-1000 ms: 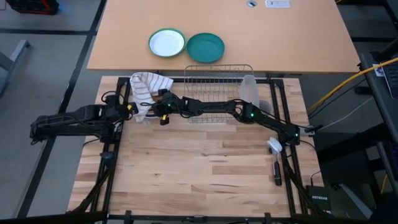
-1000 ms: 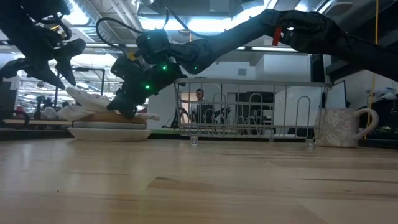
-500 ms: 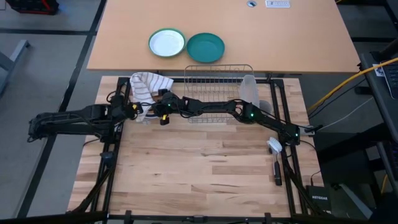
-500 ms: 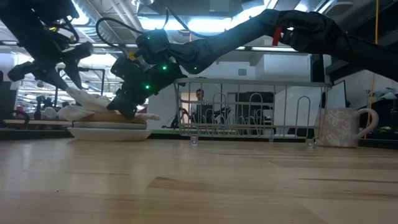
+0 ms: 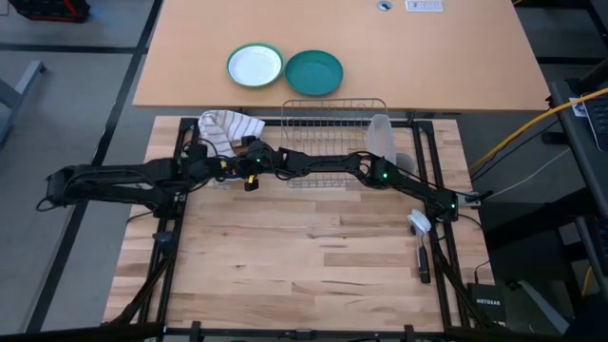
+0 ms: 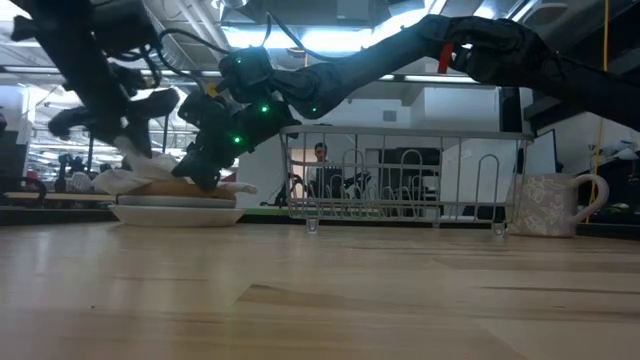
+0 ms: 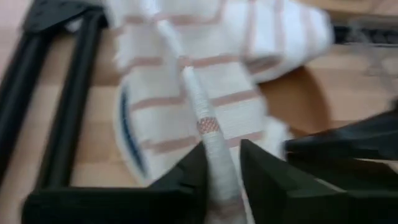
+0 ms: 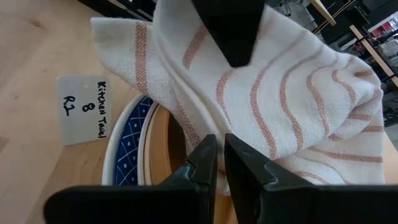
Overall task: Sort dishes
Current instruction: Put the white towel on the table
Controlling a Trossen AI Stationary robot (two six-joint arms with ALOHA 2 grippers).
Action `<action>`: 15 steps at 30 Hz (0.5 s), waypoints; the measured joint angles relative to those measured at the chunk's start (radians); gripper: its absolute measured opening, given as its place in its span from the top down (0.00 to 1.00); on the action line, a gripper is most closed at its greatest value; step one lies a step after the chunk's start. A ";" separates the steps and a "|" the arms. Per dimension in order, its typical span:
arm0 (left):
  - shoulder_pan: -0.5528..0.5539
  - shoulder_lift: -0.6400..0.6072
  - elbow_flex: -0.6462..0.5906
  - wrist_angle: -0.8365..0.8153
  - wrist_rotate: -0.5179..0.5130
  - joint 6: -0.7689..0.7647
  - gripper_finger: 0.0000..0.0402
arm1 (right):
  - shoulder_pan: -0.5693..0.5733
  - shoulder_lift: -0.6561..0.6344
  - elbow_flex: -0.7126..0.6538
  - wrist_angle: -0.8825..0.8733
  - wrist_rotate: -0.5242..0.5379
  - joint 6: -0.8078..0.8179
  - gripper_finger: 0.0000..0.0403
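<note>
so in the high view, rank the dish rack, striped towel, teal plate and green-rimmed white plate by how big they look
1. dish rack, widest footprint.
2. striped towel, partly hidden by the left gripper.
3. teal plate and green-rimmed white plate: these look about equal, so I won't rank them apart.

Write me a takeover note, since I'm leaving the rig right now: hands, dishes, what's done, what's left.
Left hand: closed on a fold of the striped towel at the table's back left.
Right hand: beside it at the same spot, pinching the towel.
Dishes: the plate stack sits under the towel; blue plate and tan plate peek out.
Done: no plates racked yet.
Left: lift the towel, rack the plates.
</note>
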 joint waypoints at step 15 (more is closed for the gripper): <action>-0.030 -0.116 0.104 0.083 -0.005 0.312 1.00 | 0.014 -0.147 0.000 -0.190 0.010 -0.006 0.91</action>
